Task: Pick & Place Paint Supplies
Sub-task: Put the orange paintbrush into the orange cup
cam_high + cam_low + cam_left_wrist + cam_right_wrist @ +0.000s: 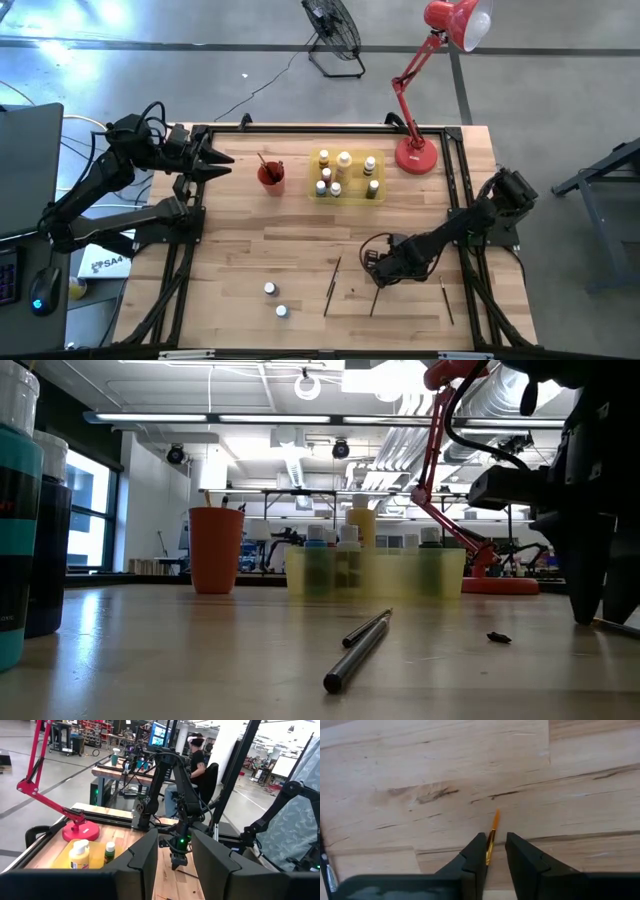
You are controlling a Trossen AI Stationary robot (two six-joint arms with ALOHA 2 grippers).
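**Wood, plastic and metal on the bench**

The pale butcher-block wooden table [300,250] looks smooth, with dark grain streaks. The flat translucent yellow plastic tray [375,572] has a soft sheen. The thin dark paintbrush handle [358,650] shines like polished metal (or lacquer). The right gripper's matt black plastic fingers [475,857] look smooth.

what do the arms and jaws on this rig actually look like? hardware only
Both arms are dark, near-black, with boxy jointed links. The left arm carries looped black cables near its wrist; the right arm has a cable loop by its gripper. The right gripper ends in two matte black wedge-shaped jaws with flat inner faces. The left gripper has similar dark, tapered ones. A green light glows on the right arm's wrist.
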